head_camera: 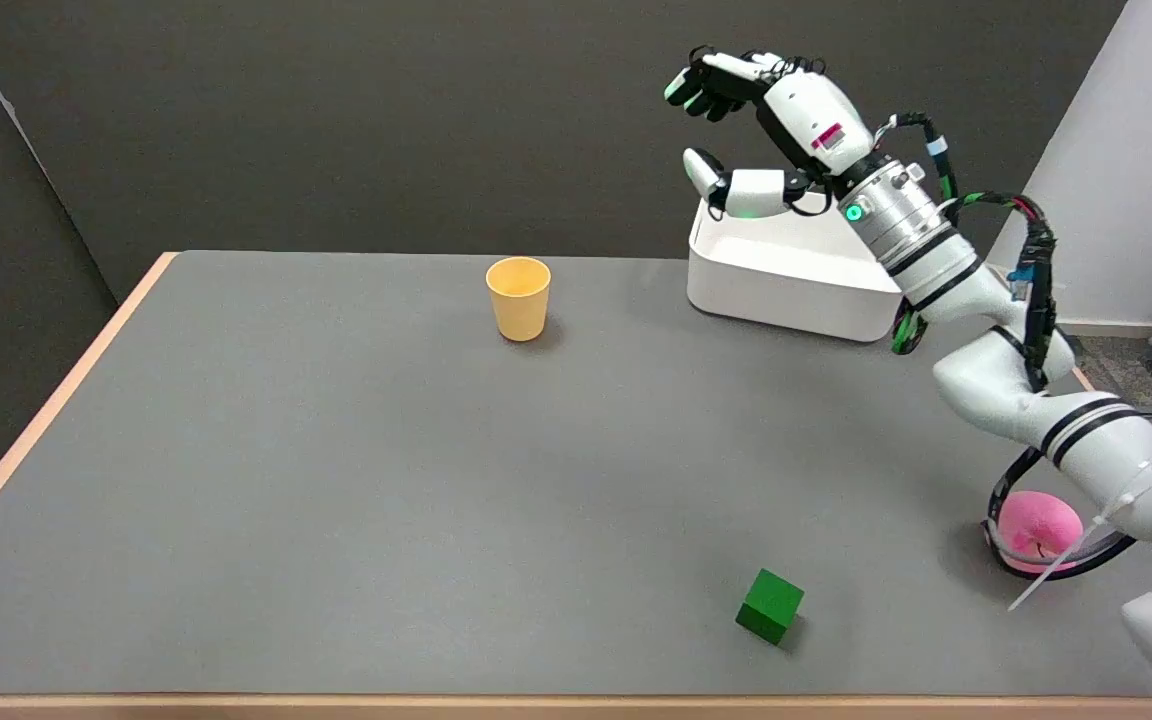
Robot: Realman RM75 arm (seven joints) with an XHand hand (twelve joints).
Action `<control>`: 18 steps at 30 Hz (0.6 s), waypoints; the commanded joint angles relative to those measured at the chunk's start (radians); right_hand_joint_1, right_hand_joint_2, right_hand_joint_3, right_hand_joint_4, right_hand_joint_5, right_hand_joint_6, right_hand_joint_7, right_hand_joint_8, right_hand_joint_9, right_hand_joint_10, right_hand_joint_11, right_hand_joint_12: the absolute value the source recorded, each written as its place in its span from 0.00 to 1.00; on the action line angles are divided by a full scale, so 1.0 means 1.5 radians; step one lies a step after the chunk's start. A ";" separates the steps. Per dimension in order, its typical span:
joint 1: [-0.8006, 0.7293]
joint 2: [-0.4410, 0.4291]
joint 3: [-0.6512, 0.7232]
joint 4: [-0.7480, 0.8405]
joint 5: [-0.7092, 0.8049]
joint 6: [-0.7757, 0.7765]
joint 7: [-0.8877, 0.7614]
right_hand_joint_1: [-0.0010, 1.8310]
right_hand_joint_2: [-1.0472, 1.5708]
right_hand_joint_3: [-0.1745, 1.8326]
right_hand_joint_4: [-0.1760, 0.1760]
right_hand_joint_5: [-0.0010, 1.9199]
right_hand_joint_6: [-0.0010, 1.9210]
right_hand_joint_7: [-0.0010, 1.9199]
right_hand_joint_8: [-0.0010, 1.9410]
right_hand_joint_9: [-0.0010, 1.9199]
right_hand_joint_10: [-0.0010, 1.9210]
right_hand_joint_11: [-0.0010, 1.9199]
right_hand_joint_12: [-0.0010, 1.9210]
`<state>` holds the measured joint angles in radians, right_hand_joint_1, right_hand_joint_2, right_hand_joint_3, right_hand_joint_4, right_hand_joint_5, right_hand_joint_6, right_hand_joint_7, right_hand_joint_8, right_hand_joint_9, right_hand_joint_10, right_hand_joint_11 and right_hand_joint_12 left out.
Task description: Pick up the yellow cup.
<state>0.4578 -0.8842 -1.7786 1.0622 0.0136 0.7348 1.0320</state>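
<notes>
Cup [518, 297] is what you are after: it stands upright on the table [336, 480], mouth up, long axis vertical, tapering toward its base. Taking the white bin [786, 280] as your landmark, the cup sits well to the bin's left, apart from it. Your right hand [751, 130] hangs in the air above the bin's left end, fingers spread from the thumb and holding nothing. A green cube [770, 605] lies well nearer the camera than the bin.
</notes>
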 commanded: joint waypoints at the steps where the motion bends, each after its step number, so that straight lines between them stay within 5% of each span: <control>1: -0.003 0.044 0.003 -0.011 -0.014 0.058 -0.004 0.37 0.70 0.54 0.95 0.22 0.49 0.32 0.40 0.29 0.58 0.19 0.76; 9: -0.016 0.063 -0.025 0.025 -0.049 0.040 -0.004 0.38 0.70 0.54 0.96 0.22 0.49 0.32 0.40 0.29 0.58 0.19 0.76; 18: 0.019 0.051 -0.109 0.081 -0.104 -0.105 -0.004 0.38 0.70 0.54 0.95 0.21 0.48 0.28 0.33 0.29 0.57 0.19 0.76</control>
<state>0.4461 -0.8181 -1.8033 1.0860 -0.0387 0.7745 1.0270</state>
